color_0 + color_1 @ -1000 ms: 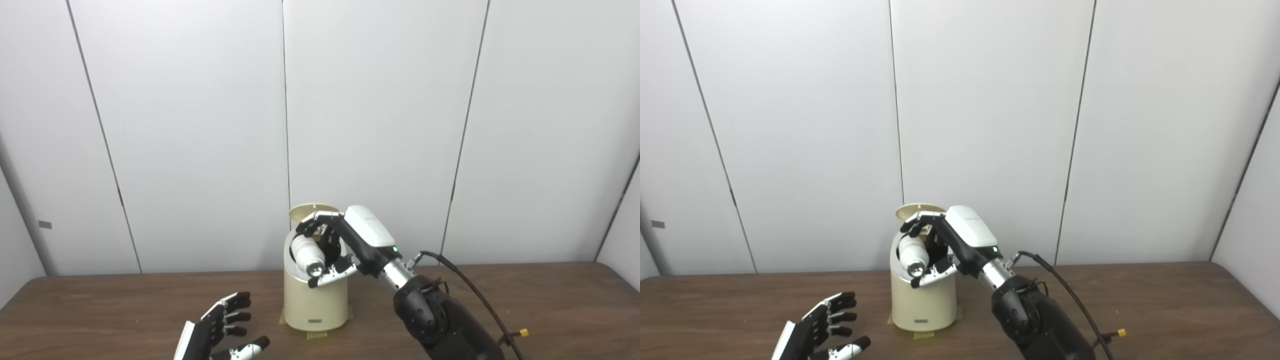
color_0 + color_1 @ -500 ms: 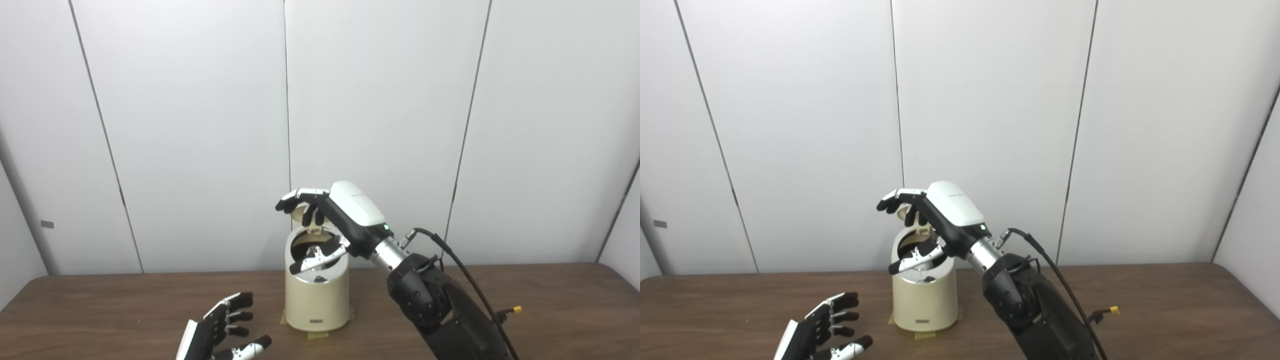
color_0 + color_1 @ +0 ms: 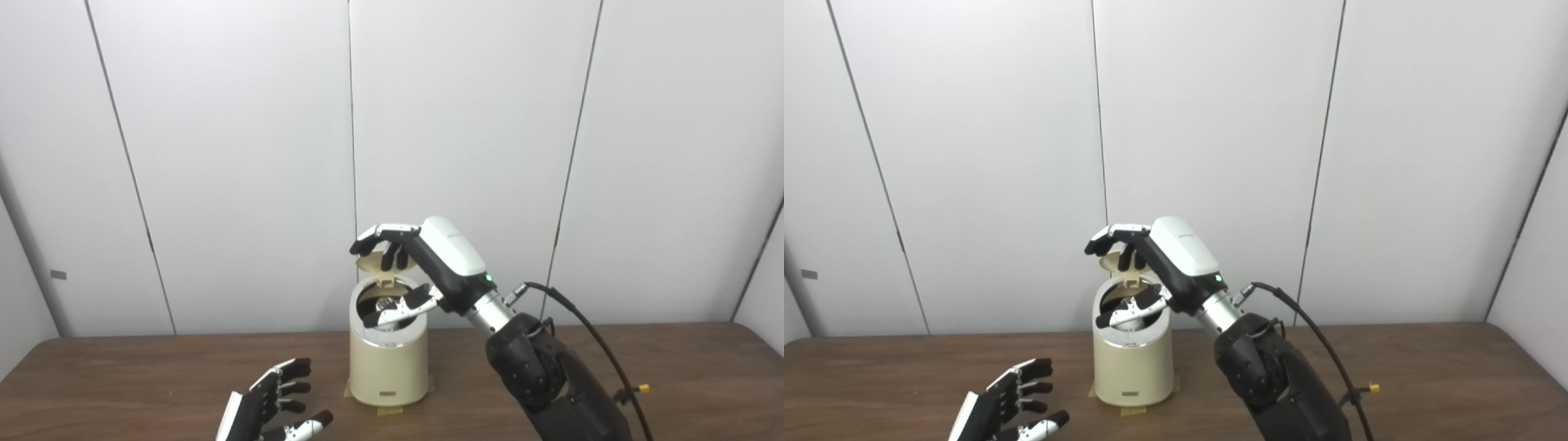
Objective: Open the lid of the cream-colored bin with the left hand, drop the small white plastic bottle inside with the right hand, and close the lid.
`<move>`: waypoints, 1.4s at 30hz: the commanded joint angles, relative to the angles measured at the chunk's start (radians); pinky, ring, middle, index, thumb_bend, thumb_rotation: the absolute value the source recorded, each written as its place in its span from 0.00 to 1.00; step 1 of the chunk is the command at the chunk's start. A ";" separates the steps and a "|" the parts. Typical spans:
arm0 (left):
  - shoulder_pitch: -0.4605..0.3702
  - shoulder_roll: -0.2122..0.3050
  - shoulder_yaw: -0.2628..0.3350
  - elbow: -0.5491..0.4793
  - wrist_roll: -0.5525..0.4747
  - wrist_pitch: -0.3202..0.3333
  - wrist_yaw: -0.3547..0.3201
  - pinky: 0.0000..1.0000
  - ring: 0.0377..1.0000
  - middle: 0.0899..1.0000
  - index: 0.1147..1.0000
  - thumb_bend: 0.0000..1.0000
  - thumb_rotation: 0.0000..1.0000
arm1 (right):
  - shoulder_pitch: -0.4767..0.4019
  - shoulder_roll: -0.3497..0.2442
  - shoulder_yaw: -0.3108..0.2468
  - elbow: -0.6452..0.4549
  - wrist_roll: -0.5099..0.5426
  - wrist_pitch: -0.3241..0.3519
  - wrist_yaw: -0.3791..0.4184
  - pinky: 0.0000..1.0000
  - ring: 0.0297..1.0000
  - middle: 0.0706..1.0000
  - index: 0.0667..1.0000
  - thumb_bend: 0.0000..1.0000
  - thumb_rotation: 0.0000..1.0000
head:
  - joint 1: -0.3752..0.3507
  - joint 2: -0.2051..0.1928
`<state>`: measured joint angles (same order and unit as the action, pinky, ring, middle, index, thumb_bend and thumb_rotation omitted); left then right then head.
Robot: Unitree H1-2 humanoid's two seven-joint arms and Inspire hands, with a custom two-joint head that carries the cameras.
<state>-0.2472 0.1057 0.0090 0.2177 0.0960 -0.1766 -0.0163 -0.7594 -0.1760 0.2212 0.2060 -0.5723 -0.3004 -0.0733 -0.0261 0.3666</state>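
Bin [image 3: 388, 367]: cream-colored, cylindrical, stood upright on the brown table [image 3: 122, 373] near its middle, on a patch of tape at its base. Mouth open.

Lid [image 3: 375, 263]: round, cream, raised on its rear hinge above the bin's back rim, tilted up and back.

Bottle [image 3: 384, 304]: small, white plastic, lay inside the bin's dark opening; only a pale part with a bright spot showed below the rim, partly hidden behind the thumb.

Right hand [image 3: 411, 269]: white-backed, black-fingered, hung over the bin's mouth with its arm reaching in from the lower right. Fingers [image 3: 1107, 239] spread and extended forward above the lid's front edge; thumb lay across the opening. It held nothing. Contact with the lid could not be told.

Left hand [image 3: 272, 401]: at the lower left above the table, well apart from the bin, palm turned inward, fingers apart, empty.

Cable [image 3: 588, 334]: black, looped from the right wrist down toward the table's right part.
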 commanded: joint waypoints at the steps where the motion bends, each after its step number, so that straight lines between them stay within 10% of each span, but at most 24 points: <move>1: -0.018 -0.002 -0.004 0.003 0.003 -0.025 0.009 0.61 0.72 0.77 0.77 0.72 0.08 | 0.013 0.013 -0.053 -0.054 0.078 -0.036 -0.047 0.31 0.40 0.53 0.58 0.70 0.15 | 0.004 -0.001; 8: -0.016 -0.004 0.003 -0.012 -0.025 -0.028 0.000 0.62 0.72 0.77 0.78 0.72 0.08 | 0.239 0.030 -0.225 -0.105 0.362 0.055 -0.015 0.43 0.54 0.64 0.46 0.51 0.17 | 0.010 0.001; 11: -0.014 -0.002 0.001 -0.014 -0.034 -0.036 -0.005 0.62 0.71 0.76 0.77 0.72 0.08 | 0.323 0.006 -0.259 -0.110 0.463 0.082 0.047 0.51 0.61 0.78 0.81 0.66 0.46 | 0.014 0.000; 14: -0.013 0.001 -0.001 -0.017 -0.039 -0.039 -0.007 0.62 0.71 0.77 0.78 0.71 0.09 | 0.364 -0.015 -0.271 -0.069 0.509 0.052 0.074 0.56 0.68 0.83 0.87 0.74 0.51 | 0.021 0.001; 28: -0.005 -0.006 -0.002 -0.032 -0.054 -0.045 -0.007 0.62 0.72 0.77 0.79 0.72 0.12 | 0.414 -0.008 -0.318 0.127 0.649 -0.118 0.112 0.62 0.71 0.83 0.87 0.83 0.35 | 0.052 0.004; 42: -0.167 0.074 -0.012 -0.089 -0.001 0.035 -0.046 0.74 0.82 0.85 0.88 0.89 0.29 | 0.418 0.009 -0.329 0.146 0.688 -0.099 0.120 0.65 0.72 0.83 0.86 0.85 0.34 | 0.099 -0.005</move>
<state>-0.3173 0.1653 -0.0058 0.1749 0.0880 -0.1330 -0.0560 -0.3128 -0.1725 -0.1044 0.3555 0.0991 -0.3682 0.0389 0.0721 0.3620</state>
